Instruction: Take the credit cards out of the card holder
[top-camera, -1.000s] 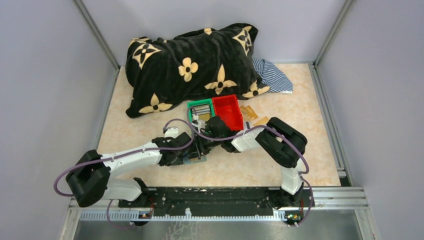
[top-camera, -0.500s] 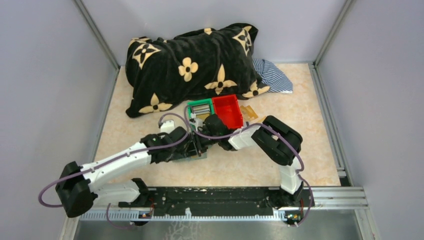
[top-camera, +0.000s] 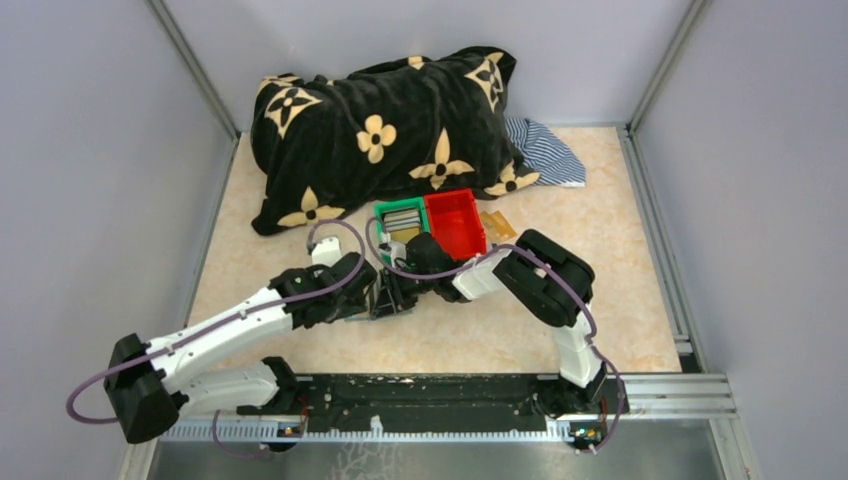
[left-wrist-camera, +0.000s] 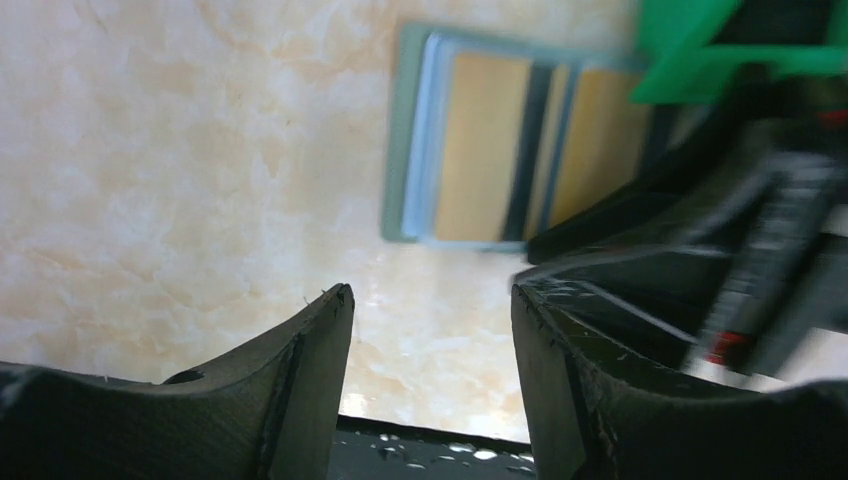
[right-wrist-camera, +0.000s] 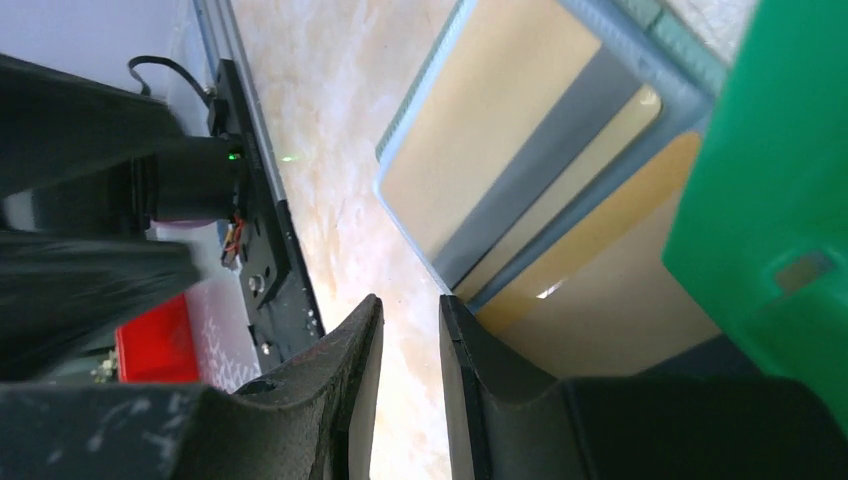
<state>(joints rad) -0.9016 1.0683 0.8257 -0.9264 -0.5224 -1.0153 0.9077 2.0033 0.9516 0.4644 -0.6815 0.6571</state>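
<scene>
The card holder lies open on the table, grey-green, with gold credit cards showing a dark stripe behind its see-through pockets. My left gripper hangs open just short of its near edge, with only table between the fingers. In the right wrist view the card holder and its credit cards fill the upper right. My right gripper stands open by a narrow gap at the holder's corner, one finger against a gold surface, nothing between the jaws. From above, both grippers meet over the holder and hide most of it.
A green bin holding cards and a red bin stand just behind the grippers. Loose gold cards lie right of the red bin. A black flowered blanket and striped cloth fill the back.
My left arm has swung its elbow down and left, and its gripper has risen. The right arm has shifted slightly left.
</scene>
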